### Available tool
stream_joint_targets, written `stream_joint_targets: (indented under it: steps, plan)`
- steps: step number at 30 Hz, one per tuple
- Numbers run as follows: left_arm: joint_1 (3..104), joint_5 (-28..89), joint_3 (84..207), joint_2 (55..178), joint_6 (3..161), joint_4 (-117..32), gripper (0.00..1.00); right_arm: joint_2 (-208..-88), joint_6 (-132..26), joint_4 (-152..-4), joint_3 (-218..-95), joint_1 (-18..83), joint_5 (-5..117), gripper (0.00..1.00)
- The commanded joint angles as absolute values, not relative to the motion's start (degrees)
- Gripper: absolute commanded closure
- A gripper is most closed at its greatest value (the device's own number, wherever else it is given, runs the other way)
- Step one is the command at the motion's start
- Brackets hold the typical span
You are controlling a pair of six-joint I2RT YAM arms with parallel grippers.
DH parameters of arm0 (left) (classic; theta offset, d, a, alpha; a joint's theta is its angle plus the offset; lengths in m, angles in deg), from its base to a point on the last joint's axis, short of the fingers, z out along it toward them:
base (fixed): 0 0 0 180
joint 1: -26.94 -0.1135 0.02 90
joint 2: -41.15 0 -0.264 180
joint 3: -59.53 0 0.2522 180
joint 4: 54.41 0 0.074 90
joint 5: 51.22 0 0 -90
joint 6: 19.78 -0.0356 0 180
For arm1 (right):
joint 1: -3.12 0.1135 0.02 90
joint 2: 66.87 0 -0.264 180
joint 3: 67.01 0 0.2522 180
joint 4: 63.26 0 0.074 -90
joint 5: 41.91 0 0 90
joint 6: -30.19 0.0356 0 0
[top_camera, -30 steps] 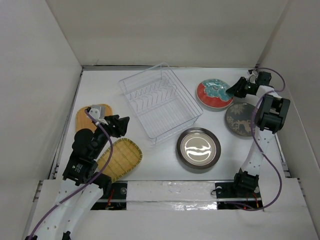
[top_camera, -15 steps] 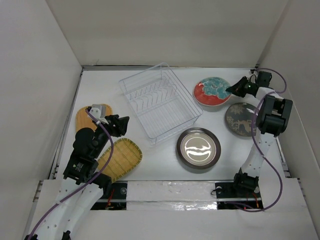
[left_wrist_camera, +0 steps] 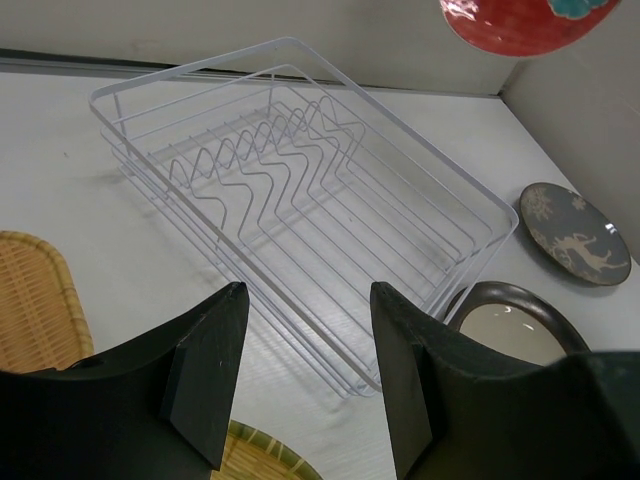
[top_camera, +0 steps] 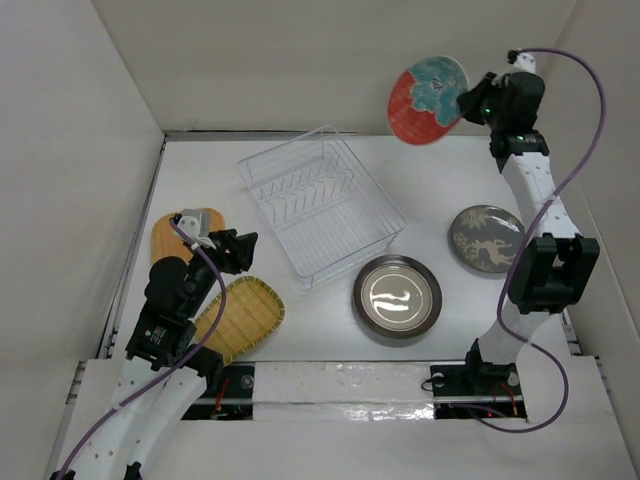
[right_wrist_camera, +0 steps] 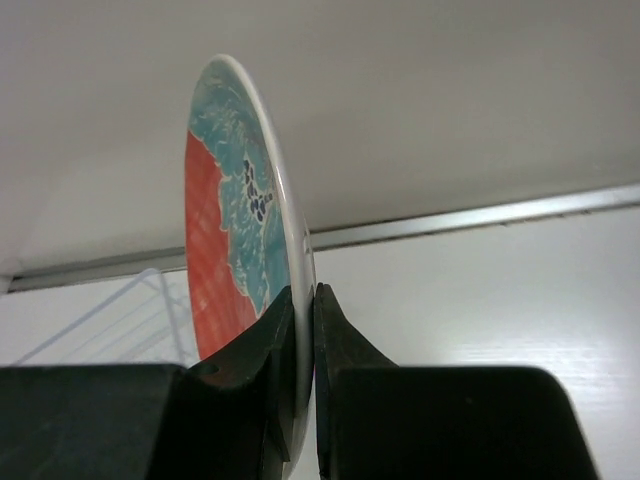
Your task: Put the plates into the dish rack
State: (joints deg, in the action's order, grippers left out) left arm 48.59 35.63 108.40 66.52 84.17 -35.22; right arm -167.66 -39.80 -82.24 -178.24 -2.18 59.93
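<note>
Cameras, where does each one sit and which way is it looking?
Top external: above and behind the arms, looking down at the table; both arms show, with the left hand and the right hand.
Left wrist: on the left arm, looking forward over the dish rack; its own open black fingers show.
Right wrist: on the right arm, looking along its own hand, shut on the red-and-teal plate.
Shared: all three views show that plate and the rack.
</note>
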Motion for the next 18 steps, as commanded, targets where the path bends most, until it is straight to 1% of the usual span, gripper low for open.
stream_joint_targets:
  steps: [1, 4, 8, 11, 12, 18]
  plan:
    - [48.39, 35.36, 108.71, 65.85, 83.58, -37.57, 0.51, -165.57, -44.33, -80.97, -186.3, 7.66, 55.05, 1.0]
    - [48.39, 35.62, 108.8, 65.59, 83.66, -37.57, 0.51, -168.64, -48.29, -83.95, -190.71, 12.07, 50.21, 1.0]
    - [48.39, 35.97, 108.8, 65.41, 83.66, -37.31, 0.51, -174.96, -54.0, -89.32, -203.07, 19.19, 43.09, 1.0]
    - [48.39, 36.23, 108.71, 65.06, 83.58, -37.4, 0.51, -179.27, -58.04, -91.7, -208.98, 22.88, 38.52, 1.0]
    - [48.39, 36.24, 108.71, 65.06, 83.58, -37.4, 0.51, -180.07, -59.19, -91.96, -209.87, 23.51, 36.33, 1.0]
    - [48.39, 35.71, 108.71, 65.41, 83.58, -37.49, 0.51, -183.15, -64.2, -92.85, -212.96, 25.89, 32.36, 1.0]
